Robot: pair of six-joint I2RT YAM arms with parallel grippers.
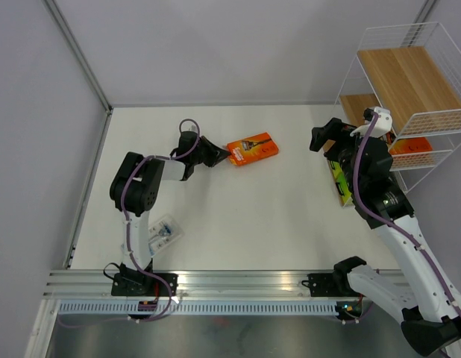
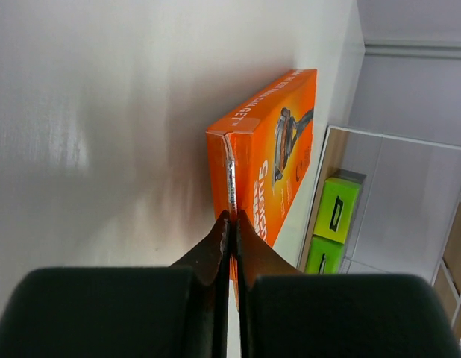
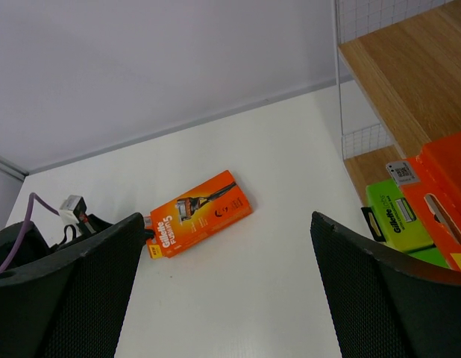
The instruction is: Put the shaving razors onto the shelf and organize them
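My left gripper [image 1: 218, 154] is shut on the hang-tab end of a bright orange razor pack [image 1: 253, 148], which lies flat on the white table. In the left wrist view the fingertips [image 2: 232, 216] pinch the pack's thin edge [image 2: 275, 149]. My right gripper [image 1: 326, 139] is open and empty, above the table beside the shelf [image 1: 409, 74]. It looks down on the same orange pack [image 3: 203, 211]. A second orange pack [image 1: 411, 147] sits on the shelf's middle tier. A black and lime-green pack [image 1: 341, 180] lies at the shelf's foot, partly under my right arm. A clear blister pack [image 1: 162, 233] lies near my left arm's base.
The wire shelf's wooden tiers [image 3: 409, 74] stand at the far right corner. Grey walls [image 1: 215, 45] close the table at the back and left. Two lime-green pack ends [image 2: 335, 209] show beyond the orange pack in the left wrist view.
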